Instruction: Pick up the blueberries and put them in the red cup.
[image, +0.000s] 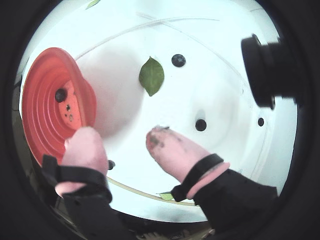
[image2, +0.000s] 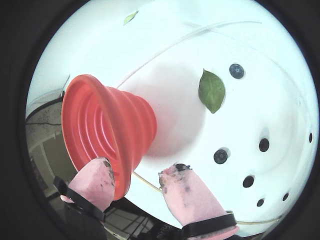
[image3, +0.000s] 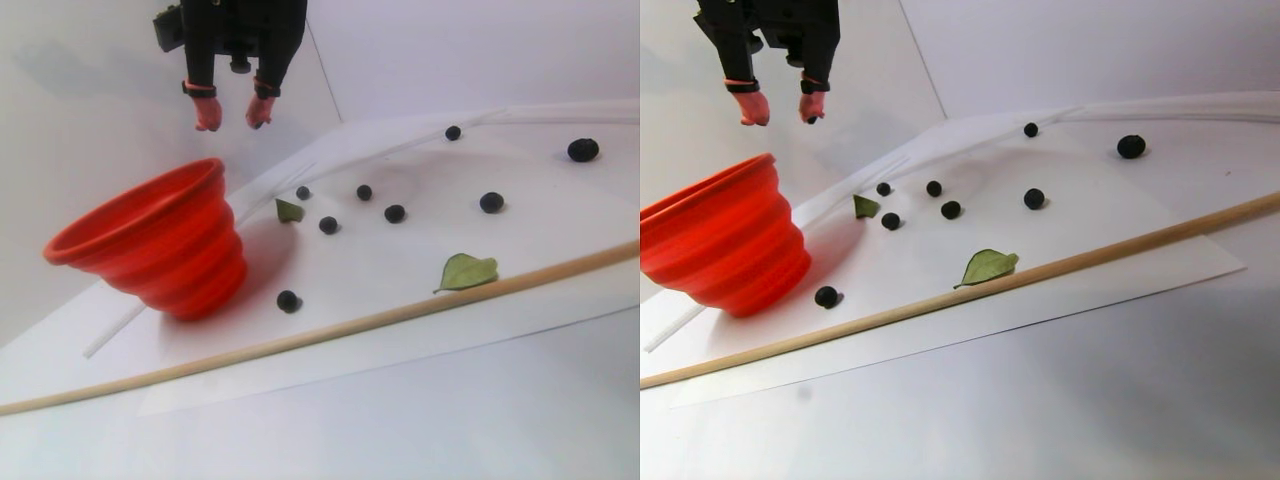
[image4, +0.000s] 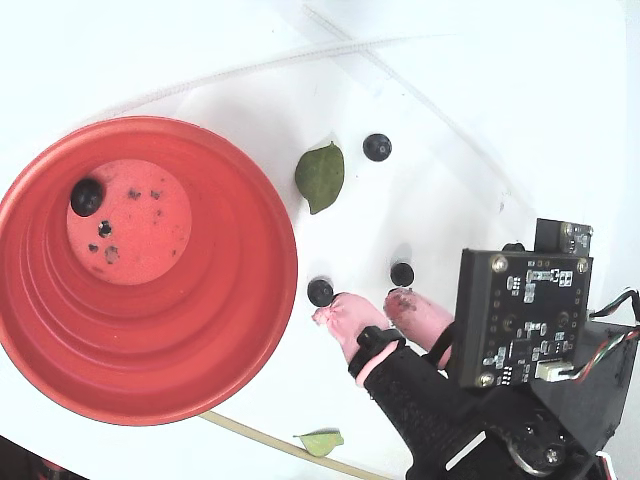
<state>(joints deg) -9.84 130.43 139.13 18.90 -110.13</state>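
Sitting in the red cup (image4: 150, 330) already: one berry (image4: 87, 196), dark against the speckled pale bottom, near the wall. The rest of the blueberries (image3: 395, 213) lie loose on the white sheet (image3: 420, 330), scattered past the cup — the fixed view shows one just beside the cup's rim (image4: 320, 291), another (image4: 402, 273) close by, a third (image4: 377, 147) beyond the green leaf (image4: 321, 177).

Your gripper (image4: 372, 307) hangs in the air above the sheet, next to the cup. Its pink-padded fingers (image: 170, 147) stand parted with clear space between them, and nothing is held; the pads are smudged dark.

Judgement: you are between deliveries, at the reach-for-next-berry step, most of the job ahead.

Next move calls for picking one target — the berry beside the cup is nearest, but the rim crowds it, so the one just beyond may be the cleaner approach. Lower with the fingers straddling the berry and close gently; these are round and will likely roll or squash. Keep clear of the wooden stick (image3: 330, 328) along the sheet's near edge.
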